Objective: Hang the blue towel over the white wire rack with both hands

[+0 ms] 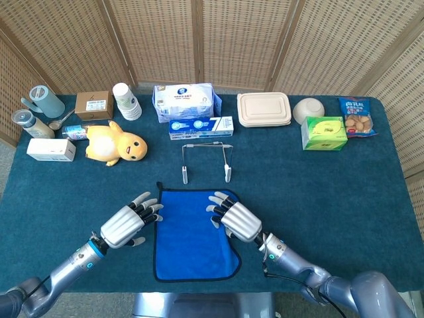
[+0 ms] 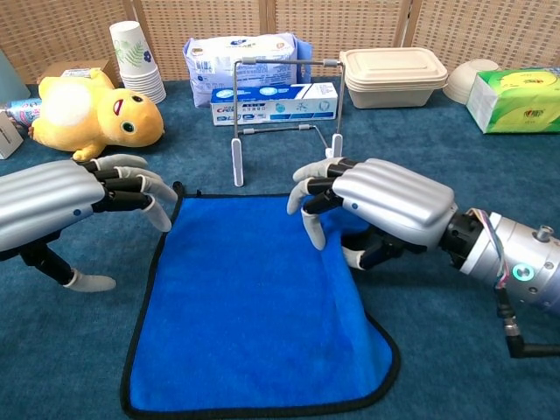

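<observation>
The towel [image 1: 193, 232] lies flat at the table's [image 1: 344, 192] 6 o'clock edge, with the wire rack [image 1: 207, 161] standing just beyond it at 12 o'clock. The left hand [image 1: 130, 223] sits at the towel's 9 o'clock edge, and the right hand [image 1: 233, 216] rests on its corner toward 2 o'clock. Behind the rack lie a toothpaste box [image 1: 201, 127] and a tissue pack [image 1: 185, 101]; a plush duck [image 1: 116, 144] sits at the rack's 9 o'clock, a lidded container [image 1: 264, 108] at its 2 o'clock.
</observation>
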